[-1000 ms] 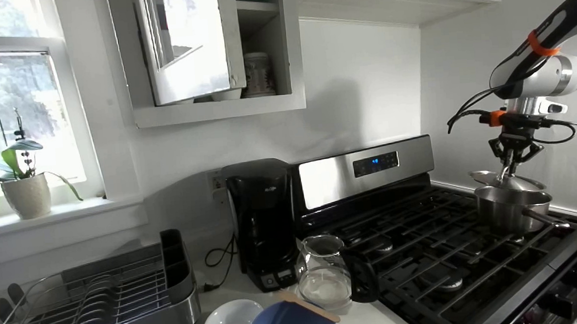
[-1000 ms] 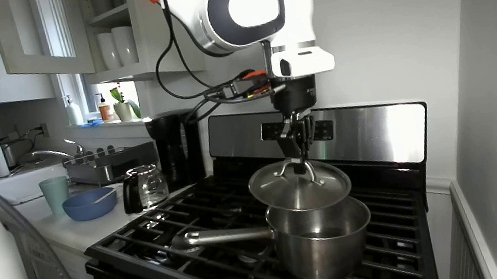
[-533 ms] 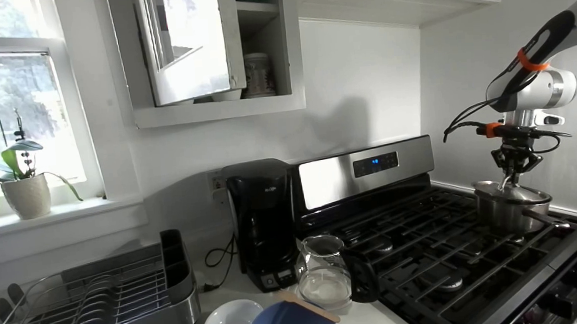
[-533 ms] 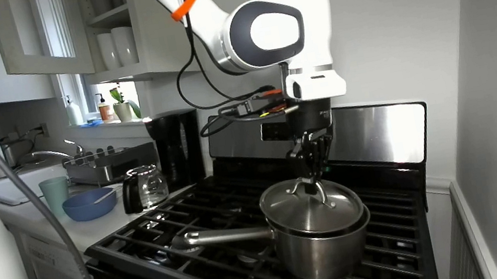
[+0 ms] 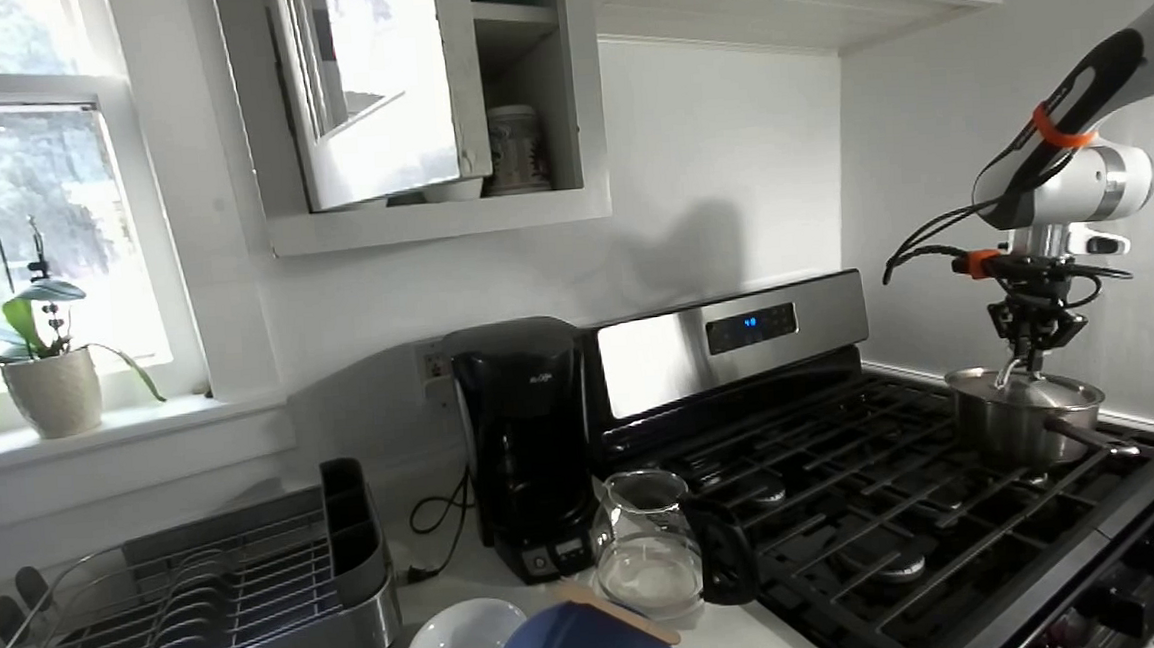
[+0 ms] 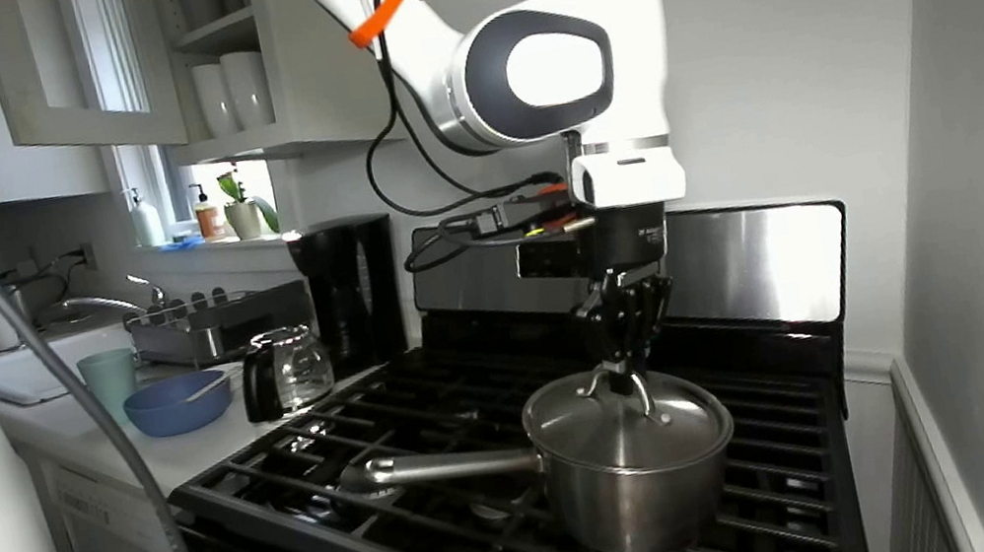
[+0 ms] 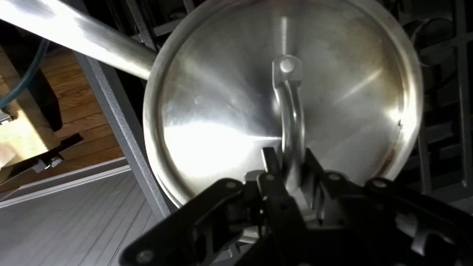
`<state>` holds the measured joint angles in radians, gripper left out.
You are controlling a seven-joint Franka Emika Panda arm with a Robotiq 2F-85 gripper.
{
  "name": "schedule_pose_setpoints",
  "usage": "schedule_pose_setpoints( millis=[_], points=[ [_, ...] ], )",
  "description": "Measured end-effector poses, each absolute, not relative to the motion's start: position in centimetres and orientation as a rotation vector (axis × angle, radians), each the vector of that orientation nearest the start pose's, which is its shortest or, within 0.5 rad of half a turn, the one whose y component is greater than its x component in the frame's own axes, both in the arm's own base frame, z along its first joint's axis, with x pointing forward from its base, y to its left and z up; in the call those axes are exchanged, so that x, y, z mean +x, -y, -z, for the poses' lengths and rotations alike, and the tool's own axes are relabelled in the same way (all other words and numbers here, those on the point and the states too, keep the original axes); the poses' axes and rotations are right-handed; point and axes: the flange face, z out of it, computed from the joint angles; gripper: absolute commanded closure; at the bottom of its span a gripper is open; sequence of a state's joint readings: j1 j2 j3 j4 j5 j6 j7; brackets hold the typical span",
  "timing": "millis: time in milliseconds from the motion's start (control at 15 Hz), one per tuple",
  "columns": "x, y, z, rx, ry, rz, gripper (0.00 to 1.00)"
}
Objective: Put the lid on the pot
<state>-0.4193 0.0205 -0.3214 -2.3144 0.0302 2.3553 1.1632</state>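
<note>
In both exterior views we see the lid (image 6: 600, 443) sitting on the pot (image 6: 637, 514). The wrist view shows us the fingers (image 7: 272, 162) gripping the lid's handle (image 7: 293, 127), and the pot's handle (image 7: 105, 45) at ten o'clock. Only there do we see brown floor boards (image 7: 83, 118). In an exterior view we spot blue numbers (image 5: 750, 322) on the stove (image 5: 848, 488). In an exterior view we find a sink (image 6: 18, 382), and at ten o'clock from the pot the counter (image 6: 192, 454) holds a jug (image 6: 305, 372) and a bowl (image 6: 174, 409). The pot stands on the stove's black bars (image 7: 462, 96). A plant (image 5: 53, 391) sits by a window (image 5: 20, 218).
</note>
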Motion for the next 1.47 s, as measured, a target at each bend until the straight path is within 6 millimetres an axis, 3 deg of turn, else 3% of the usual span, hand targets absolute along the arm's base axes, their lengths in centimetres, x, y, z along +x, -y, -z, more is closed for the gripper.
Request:
schedule_pose_setpoints(
  millis=[400, 600, 800, 1067, 1267, 1467],
  points=[
    [38.0, 34.5, -34.0, -1.790, -2.554, 0.037, 0.05],
    [38.6, 32.9, -35.3, -1.934, -2.426, 0.070, 0.00],
    [38.6, 29.3, -37.3, -2.136, -2.264, 0.117, 0.00],
    [37.6, 22.5, -39.0, -2.409, -2.042, 0.100, 0.00],
    [36.3, 18.1, -39.5, -2.589, -1.863, 0.004, 0.00],
    [34.9, 15.1, -40.4, -2.752, -1.659, -0.101, 0.00]
  ],
)
